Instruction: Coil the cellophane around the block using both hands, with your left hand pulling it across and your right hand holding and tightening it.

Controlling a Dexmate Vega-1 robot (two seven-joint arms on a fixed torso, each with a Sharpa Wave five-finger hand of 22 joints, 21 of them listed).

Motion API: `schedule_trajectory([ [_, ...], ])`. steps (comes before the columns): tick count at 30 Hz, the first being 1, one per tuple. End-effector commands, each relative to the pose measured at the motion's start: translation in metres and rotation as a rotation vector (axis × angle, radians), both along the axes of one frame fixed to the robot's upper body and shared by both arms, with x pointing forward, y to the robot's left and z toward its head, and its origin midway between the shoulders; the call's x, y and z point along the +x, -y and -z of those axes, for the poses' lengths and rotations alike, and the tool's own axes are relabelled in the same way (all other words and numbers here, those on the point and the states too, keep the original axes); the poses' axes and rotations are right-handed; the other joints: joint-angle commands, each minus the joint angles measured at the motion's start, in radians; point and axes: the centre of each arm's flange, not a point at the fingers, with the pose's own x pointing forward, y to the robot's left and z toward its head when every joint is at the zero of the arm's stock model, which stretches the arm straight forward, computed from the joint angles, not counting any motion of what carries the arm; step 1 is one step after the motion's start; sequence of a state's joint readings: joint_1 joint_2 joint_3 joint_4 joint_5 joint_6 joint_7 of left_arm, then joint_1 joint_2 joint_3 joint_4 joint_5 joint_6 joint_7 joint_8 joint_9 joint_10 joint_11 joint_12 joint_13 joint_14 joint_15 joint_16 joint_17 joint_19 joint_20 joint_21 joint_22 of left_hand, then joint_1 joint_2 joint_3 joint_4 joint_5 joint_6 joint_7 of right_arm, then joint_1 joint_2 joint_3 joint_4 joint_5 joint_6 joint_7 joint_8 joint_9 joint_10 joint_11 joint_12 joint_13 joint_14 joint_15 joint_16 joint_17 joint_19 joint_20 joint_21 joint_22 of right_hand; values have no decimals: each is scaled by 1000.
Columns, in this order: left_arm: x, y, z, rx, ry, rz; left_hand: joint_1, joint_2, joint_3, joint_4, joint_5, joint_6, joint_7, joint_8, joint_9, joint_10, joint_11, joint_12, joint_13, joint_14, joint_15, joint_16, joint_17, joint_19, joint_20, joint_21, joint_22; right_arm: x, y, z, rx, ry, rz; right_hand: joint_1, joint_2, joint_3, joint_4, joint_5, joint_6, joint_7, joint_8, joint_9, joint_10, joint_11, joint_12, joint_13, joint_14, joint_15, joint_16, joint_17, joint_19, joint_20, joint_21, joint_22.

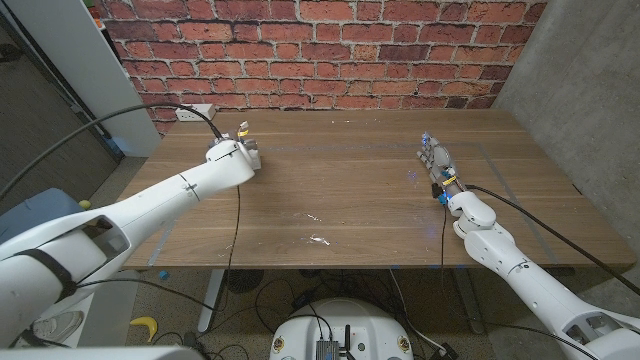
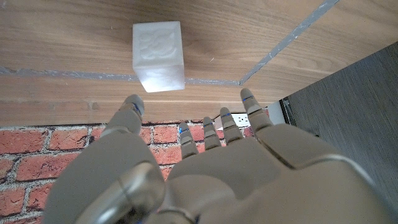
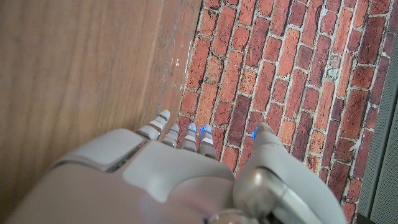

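My left hand (image 2: pixel 249 168) hovers with fingers spread and empty, just short of the white block (image 2: pixel 158 56) on the worktop (image 1: pixel 340 200). My right hand (image 1: pixel 438 165) waits well apart, fingers loose, empty. Wrapping hasn't begun; next I must reach the block.

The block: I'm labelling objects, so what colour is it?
White, slightly translucent block; clearest in the left wrist view.

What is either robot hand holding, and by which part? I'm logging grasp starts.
Nothing is held. The left robot hand has its fingers spread short of the white block; the right robot hand holds nothing.
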State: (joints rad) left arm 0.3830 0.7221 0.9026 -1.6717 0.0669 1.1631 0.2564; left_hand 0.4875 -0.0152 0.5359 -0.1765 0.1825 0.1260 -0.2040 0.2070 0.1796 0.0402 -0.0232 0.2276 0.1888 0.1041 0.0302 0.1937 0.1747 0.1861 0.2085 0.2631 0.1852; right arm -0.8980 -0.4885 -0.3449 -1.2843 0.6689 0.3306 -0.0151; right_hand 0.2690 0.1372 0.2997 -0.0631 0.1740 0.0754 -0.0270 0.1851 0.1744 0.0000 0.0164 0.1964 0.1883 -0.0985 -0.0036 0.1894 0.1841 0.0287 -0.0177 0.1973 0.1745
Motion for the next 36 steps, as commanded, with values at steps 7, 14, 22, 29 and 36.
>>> schedule_trajectory([
  [7,24,8,3,56,-79,18,71,-8,-6,3,7,28,-3,-2,4,38,1,5,6,55,-12,12,4,58,-2,15,3,1,0,-1,2,1,12,7,0,-1,-2,4,10,-2,6,5,3,8,7,6,0,8,8,2,9,-3,7,5],
  [14,32,10,5,83,-127,20,119,-6,-14,6,6,35,-4,-7,5,82,-2,16,9,107,-23,20,6,88,-7,17,4,2,-1,-4,-1,2,13,7,0,-1,-2,4,10,-2,5,5,3,9,6,6,1,8,8,2,9,-3,7,5],
  [22,39,12,3,121,-169,25,194,-2,-16,0,4,59,-15,-4,5,114,-11,20,12,160,-51,26,8,142,-41,29,6,3,-2,-5,-2,4,20,7,0,-2,-3,4,10,-3,5,5,4,10,6,6,1,11,9,2,9,-3,7,5],
  [29,45,15,1,138,-177,43,365,50,-22,-2,-3,183,16,19,8,242,-4,50,21,299,-99,63,18,286,-127,77,11,3,-1,-6,-1,5,26,6,1,-3,-2,4,10,-7,4,5,5,9,6,6,2,11,9,3,9,-3,7,5],
  [36,48,18,1,143,-131,36,589,154,-18,-1,20,517,126,90,16,480,-40,129,55,576,-198,171,40,488,-234,187,22,3,0,-6,-2,3,30,4,0,-4,-2,4,11,-8,4,5,5,10,6,6,3,14,9,3,10,-3,7,5],
])
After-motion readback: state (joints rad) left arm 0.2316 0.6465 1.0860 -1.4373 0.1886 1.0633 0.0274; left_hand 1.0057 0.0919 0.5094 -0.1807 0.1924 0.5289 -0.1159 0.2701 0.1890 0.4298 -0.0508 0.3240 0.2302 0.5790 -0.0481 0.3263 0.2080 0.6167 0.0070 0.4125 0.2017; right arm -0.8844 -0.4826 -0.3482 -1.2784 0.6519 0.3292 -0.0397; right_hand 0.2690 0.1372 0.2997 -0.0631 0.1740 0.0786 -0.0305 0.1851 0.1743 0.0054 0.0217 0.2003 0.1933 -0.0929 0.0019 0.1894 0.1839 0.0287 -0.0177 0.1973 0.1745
